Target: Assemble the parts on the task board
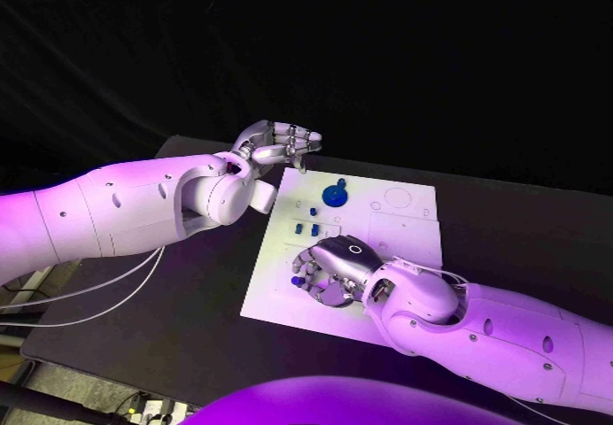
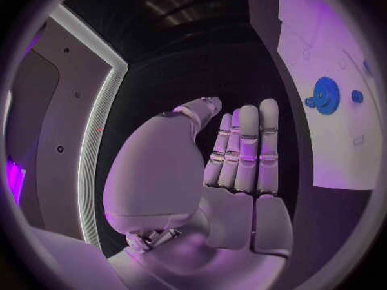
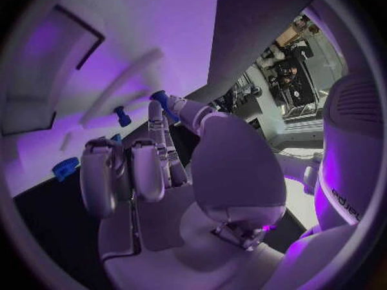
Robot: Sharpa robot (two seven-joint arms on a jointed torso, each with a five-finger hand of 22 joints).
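Partly hiding the white task board (image 1: 384, 232), the right hand (image 1: 335, 266) is pinching a small blue peg (image 3: 160, 99) at its fingertips; the left hand (image 1: 275, 143) is hovering empty, fingers loosely curled, beside the blue gear (image 1: 335, 195).

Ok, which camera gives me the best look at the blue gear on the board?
The left wrist view: the blue gear shows unobstructed with its toothed rim on the task board. The head view shows it smaller, at the board's far end beyond the right hand. I cannot pick it out in the right wrist view.
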